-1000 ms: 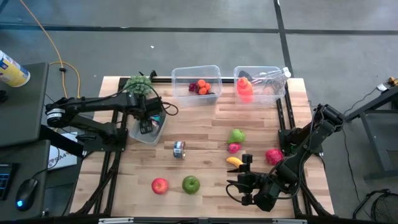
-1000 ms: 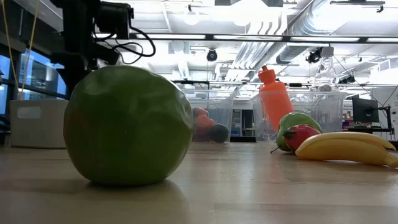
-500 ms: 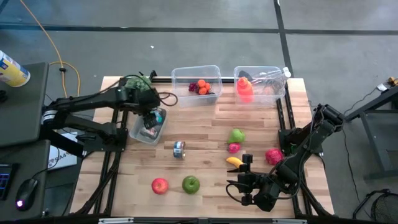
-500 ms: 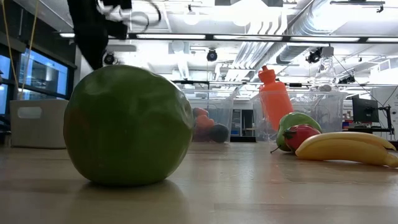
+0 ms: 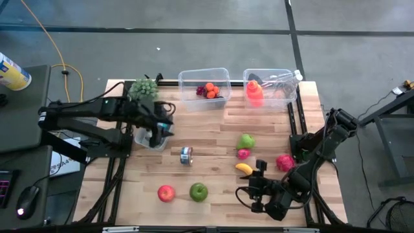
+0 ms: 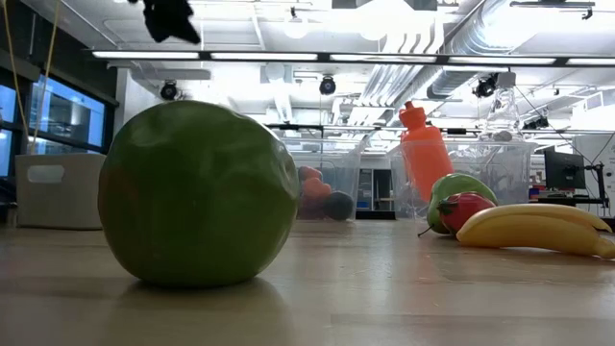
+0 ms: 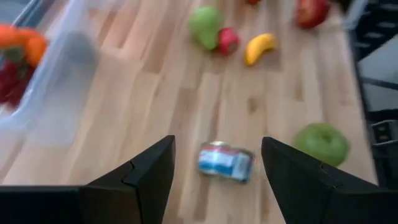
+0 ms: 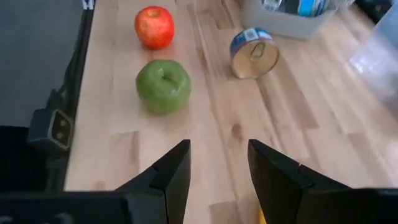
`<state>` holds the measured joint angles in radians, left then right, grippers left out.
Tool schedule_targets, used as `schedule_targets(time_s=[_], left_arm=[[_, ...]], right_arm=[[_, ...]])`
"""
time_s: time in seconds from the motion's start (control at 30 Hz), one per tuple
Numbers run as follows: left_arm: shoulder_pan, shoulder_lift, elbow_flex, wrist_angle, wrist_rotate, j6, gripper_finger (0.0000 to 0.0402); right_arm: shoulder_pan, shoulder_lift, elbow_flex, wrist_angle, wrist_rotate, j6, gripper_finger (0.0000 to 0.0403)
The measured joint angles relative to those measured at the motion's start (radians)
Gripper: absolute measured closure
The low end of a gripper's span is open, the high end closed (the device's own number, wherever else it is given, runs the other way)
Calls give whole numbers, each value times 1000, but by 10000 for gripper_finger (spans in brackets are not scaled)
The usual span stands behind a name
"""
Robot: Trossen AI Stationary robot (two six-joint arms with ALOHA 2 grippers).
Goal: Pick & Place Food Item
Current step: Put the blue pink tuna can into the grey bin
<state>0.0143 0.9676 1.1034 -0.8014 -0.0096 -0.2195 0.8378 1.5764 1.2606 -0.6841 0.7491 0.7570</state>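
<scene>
My left gripper [image 5: 164, 127] hangs open in the air at the right rim of a small clear bin [image 5: 147, 138]. In the left wrist view its fingers [image 7: 217, 180] frame a tin can [image 7: 225, 162] lying on its side on the table below. My right gripper [image 5: 251, 194] waits open near the table's near right corner, pointing at a green apple [image 8: 163, 85] and a red apple [image 8: 154, 27]. A banana [image 5: 243, 167], a green pear [image 5: 246, 141] and a small red fruit [image 5: 243, 153] rest on the table's right half.
Two clear bins stand along the far edge: one [image 5: 204, 84] holds orange and red fruit, the other [image 5: 272, 84] has an orange bottle [image 5: 254, 92] in it. A green plant stands at the far left, and a red item [image 5: 284, 162] by the right arm.
My left gripper has risen from over the small bin and moved a little toward the table's right. In the low view it has climbed almost out of the picture's top. The right arm and the fruit have kept still.
</scene>
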Motion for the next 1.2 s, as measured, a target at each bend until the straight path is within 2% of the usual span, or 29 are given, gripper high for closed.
schedule_targets(time_s=[0.3, 0.43, 0.53, 0.7, 0.83, 0.93, 1.03, 1.2], left_arm=[[-221, 40, -9, -26, -254, -173, 171], [-312, 108, -18, -57, -380, -259, 171], [-367, 170, -18, -58, -438, -259, 171], [-408, 279, -19, -58, -443, -252, 171], [-440, 381, -19, -57, -404, -265, 171], [-453, 446, -19, -53, -419, -334, 171], [-425, 471, -20, -54, -464, -357, 171], [-396, 459, -20, -61, -467, -278, 171]], right_arm=[[33, 0, 0, -16, 0, 158, 254], [38, 0, 0, -16, 3, 165, 254], [38, 0, 0, -17, 4, 182, 254], [38, 0, 0, -17, 3, 184, 254], [38, 0, 0, -31, 3, 156, 254], [37, 0, 0, -48, 11, 110, 254], [28, 0, 0, -64, 19, 107, 254], [23, 0, 0, -69, 17, 121, 254]])
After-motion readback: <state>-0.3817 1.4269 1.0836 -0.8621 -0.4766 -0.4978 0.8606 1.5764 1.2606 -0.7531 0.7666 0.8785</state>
